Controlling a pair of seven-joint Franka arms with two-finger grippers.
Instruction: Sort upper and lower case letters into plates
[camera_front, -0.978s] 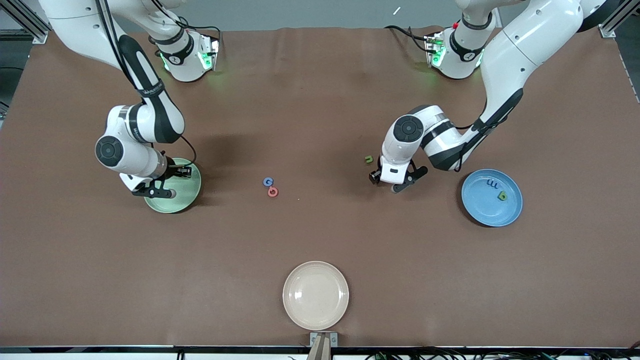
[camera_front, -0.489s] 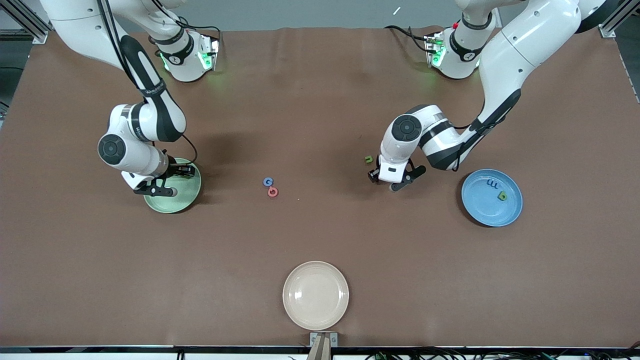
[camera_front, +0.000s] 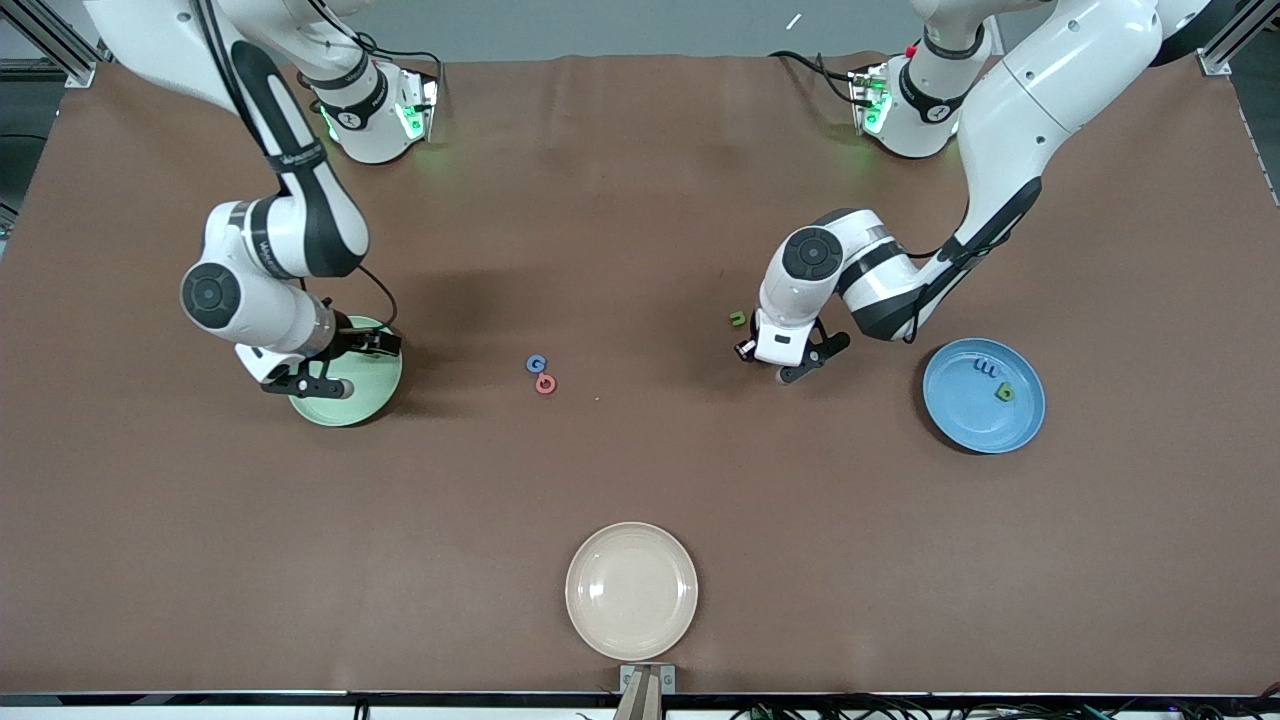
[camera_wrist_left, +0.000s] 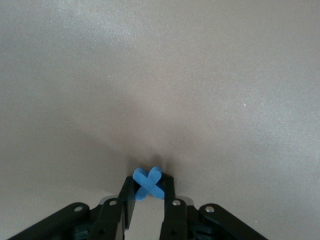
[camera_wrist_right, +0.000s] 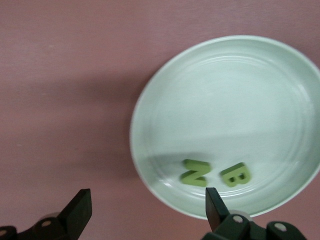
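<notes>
Nearest the front camera, at the table's edge, lies a cream-beige plate (camera_front: 631, 590) with nothing in it. Farther up the brown table (camera_front: 640, 480), toward the left arm's end, sits the bright blue plate (camera_front: 965, 415), holding a dark blue letter (camera_front: 986, 370) and a green letter (camera_front: 1004, 392) side by side. Toward the right arm's end sits the pale mint green plate (camera_front: 365, 400); the right wrist view shows a green N (camera_wrist_right: 194, 172) and a green B (camera_wrist_right: 235, 174) lying flat in it, close together near the rim. The right gripper (camera_front: 335, 365) hangs over this plate with its fingers (camera_wrist_right: 77, 210) spread wide and nothing between them. Roughly midway between the two plates, a blue G (camera_front: 536, 364) and a red ring-shaped letter (camera_front: 545, 384) lie touching on the table, the red one nearer the front camera. The left gripper (camera_front: 775, 365) is down at the table between those two letters and the blue plate, its fingers (camera_wrist_left: 127, 195) closed tight on a blue X (camera_wrist_left: 148, 182), which stands pinched between the tips just at the table surface. Just beside that gripper, slightly farther from the front camera, a small green letter (camera_front: 737, 319) lies on the table
</notes>
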